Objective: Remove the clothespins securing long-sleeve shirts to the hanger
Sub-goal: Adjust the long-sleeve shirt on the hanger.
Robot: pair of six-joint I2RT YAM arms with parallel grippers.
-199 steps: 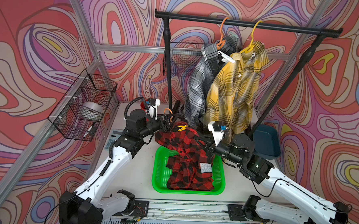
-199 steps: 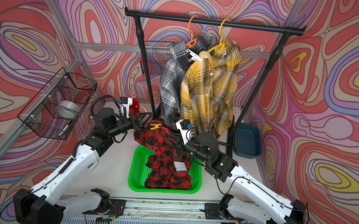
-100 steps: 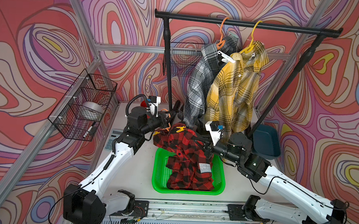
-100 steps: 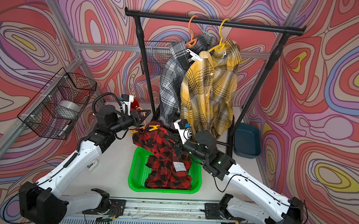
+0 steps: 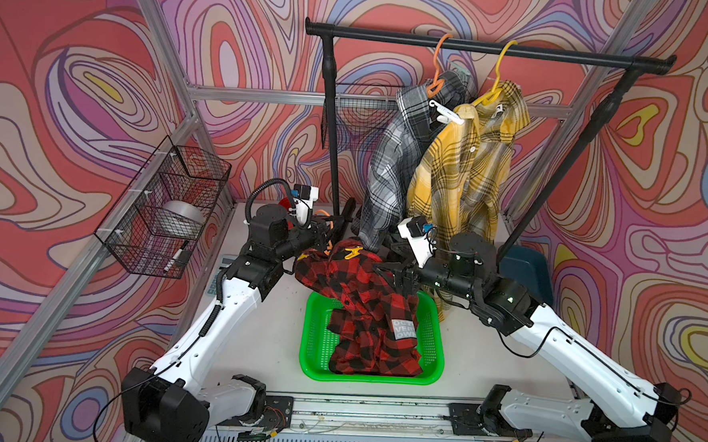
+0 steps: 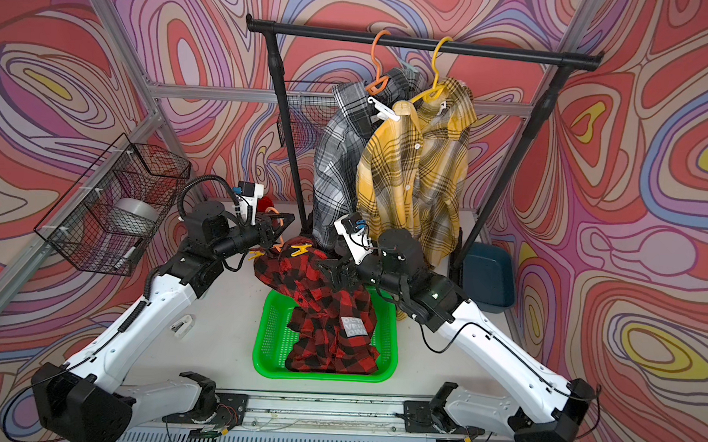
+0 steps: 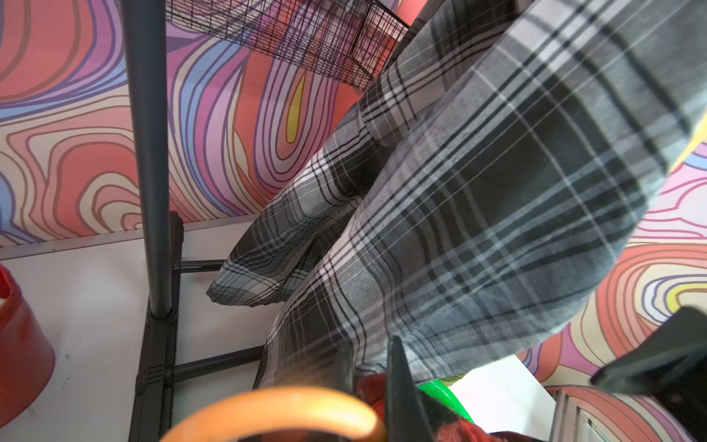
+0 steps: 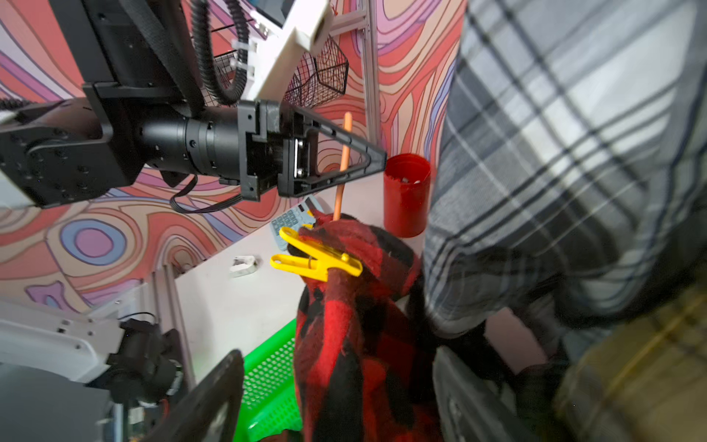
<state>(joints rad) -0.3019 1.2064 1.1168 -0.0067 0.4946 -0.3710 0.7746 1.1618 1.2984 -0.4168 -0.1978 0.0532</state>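
Observation:
A red-and-black long-sleeve shirt (image 5: pixel 364 310) drapes from an orange hanger (image 8: pixel 346 153) down into the green basket (image 5: pixel 313 332). A yellow clothespin (image 8: pixel 317 260) grips its raised shoulder, also seen in a top view (image 6: pixel 301 249). A second yellow clothespin (image 6: pixel 257 253) sits at the shirt's left edge. My left gripper (image 8: pixel 382 160) is shut on the orange hanger above the shirt. My right gripper (image 8: pixel 336 367) is open, its fingers standing either side of the red shirt. On the rail hang the grey shirt (image 5: pixel 392 170), with a white clothespin (image 5: pixel 445 112), and the yellow shirt (image 5: pixel 458 181).
The black rack post (image 7: pixel 147 172) rises just beyond my left gripper. A red cup (image 8: pixel 405 199) and a calculator (image 8: pixel 290 220) sit near it. A white clothespin (image 6: pixel 182 325) lies on the table. A wire basket (image 5: pixel 166 208) hangs on the left frame; a blue bin (image 5: pixel 528 268) sits at right.
My left gripper has closed on the orange hanger and drawn back a little. My right gripper has just opened, letting go of the red shirt.

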